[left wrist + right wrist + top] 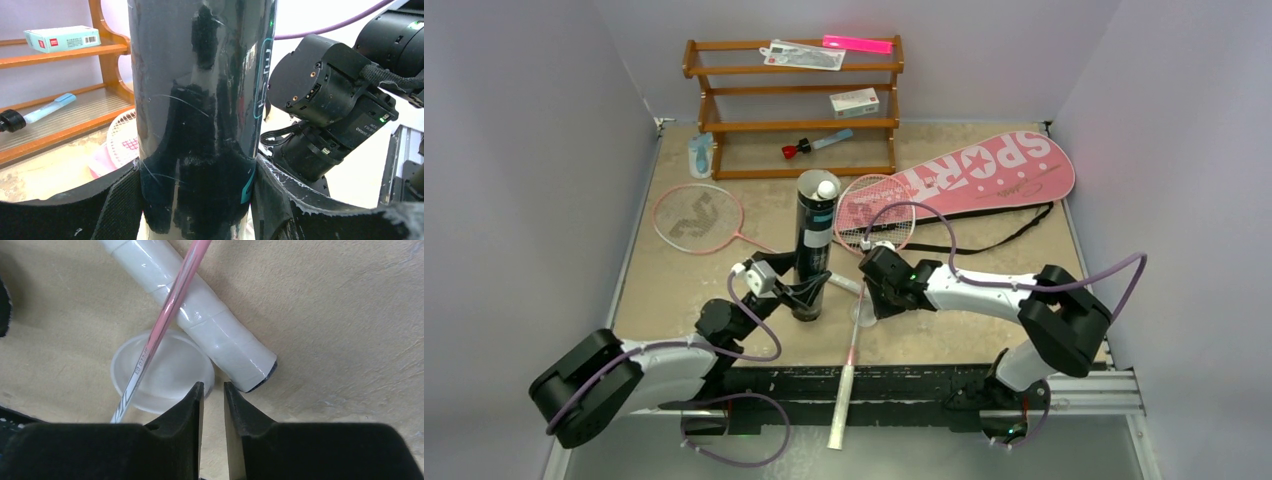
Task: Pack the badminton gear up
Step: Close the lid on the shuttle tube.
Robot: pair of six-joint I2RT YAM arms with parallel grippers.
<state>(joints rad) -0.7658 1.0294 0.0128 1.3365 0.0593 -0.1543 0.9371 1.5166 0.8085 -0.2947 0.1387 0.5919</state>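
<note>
Your right gripper [214,387] has its jaws only a narrow slit apart with nothing between them. It is poised at the near edge of the clear cap [162,370], and I cannot tell whether the tips touch the rim. This looks like the step of fetching the cap to close the tube, so line the slit up over the rim before closing. One racket's pink shaft [175,295] lies straight across the cap, and the other racket's white handle [200,315] ends just beside it. Draw the cap sideways out from under the shaft rather than straight up, or you will likely lever the racket. Your left gripper [197,170] is clamped around the middle of the black tube [200,90], with a pad on each side, holding it upright on the table [325,315]. Hold it plumb and steady so the cap can seat. The tube is glossy and dark with teal lettering, and a white shuttlecock [826,188] shows at its open top. The first racket [874,212] has its head beside the tube and its handle out past the table's near edge. The second racket [696,218] lies to the left, head away from you. The pink bag [994,168] marked SPORT lies flat at the far right, not yet loaded.
</note>
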